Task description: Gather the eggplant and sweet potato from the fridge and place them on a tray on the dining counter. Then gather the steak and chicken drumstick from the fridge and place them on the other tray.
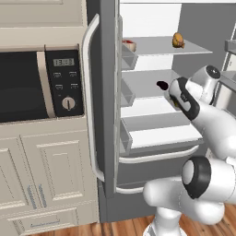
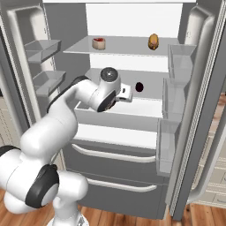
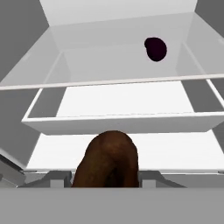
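Gripper [image 3: 107,177] clenched on the sweet potato [image 3: 108,158]; the brown lump sits between the fingertips, long axis running along the fingers, out toward the shelves. Hand is just in front of the open fridge [image 2: 132,70], level with the middle shelf. Eggplant [image 3: 155,49] lies up and to the right of the claw, further back on that shelf. Steak [image 2: 99,43] and chicken drumstick [image 2: 153,41] sit on the top shelf, well apart. Judgement: next move is pulling straight back out, away from the shelf edge.

- From behind-left we look right into the open fridge [image 1: 152,92];
- From behind-right we face the same shelves;
- Our hand view sits close, looking along the shelves [image 3: 122,100].
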Controlling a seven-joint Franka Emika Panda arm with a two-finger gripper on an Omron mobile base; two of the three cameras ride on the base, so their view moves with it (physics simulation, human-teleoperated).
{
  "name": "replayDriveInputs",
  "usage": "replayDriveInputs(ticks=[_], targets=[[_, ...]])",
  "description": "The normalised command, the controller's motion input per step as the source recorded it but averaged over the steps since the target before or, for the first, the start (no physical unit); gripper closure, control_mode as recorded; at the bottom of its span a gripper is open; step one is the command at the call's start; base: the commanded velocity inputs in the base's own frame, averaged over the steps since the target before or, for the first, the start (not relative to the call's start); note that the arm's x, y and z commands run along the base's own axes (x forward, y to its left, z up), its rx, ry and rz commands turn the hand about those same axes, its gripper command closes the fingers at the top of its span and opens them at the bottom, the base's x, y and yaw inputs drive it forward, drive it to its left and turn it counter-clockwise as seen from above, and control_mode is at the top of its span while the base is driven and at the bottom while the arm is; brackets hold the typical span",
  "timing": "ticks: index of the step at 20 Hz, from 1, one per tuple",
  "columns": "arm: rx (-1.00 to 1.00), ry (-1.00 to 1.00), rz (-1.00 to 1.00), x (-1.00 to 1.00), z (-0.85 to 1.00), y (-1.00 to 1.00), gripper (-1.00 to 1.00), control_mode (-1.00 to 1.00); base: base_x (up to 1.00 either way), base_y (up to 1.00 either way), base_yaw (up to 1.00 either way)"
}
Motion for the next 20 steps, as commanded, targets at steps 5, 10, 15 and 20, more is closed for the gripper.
replayDriveInputs(ticks=[5, 10, 15, 20], targets=[[0.00, 0.02, 0.00, -0.01, 0.00, 0.00, 1.00, -1.00, 0.00, 0.00, 0.00], [0.00, 0.00, 0.00, 0.00, 0.00, 0.00, 1.00, -1.00, 0.00, 0.00, 0.00], [0.00, 0.00, 0.00, 0.00, 0.00, 0.00, 1.00, -1.00, 0.00, 0.00, 0.00], [0.00, 0.00, 0.00, 0.00, 0.00, 0.00, 1.00, -1.00, 0.00, 0.00, 0.00]])
